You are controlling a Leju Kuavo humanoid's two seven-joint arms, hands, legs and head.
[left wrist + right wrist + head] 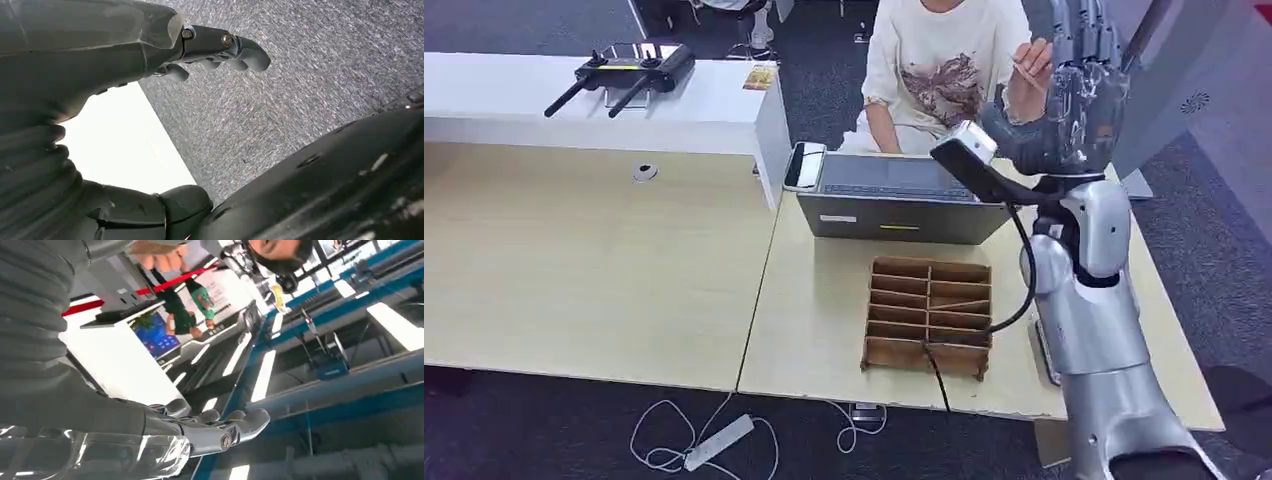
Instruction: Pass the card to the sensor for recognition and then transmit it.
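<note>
Fingers of raised right hand spread and empty, person's hand holding card beside it, no legible writing

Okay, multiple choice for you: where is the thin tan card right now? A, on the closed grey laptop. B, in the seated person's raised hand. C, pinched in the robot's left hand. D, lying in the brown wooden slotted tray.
B: the thin tan card is pinched in the seated person's hand, just beside the robot's raised right hand, whose fingers are spread and hold nothing.
</note>
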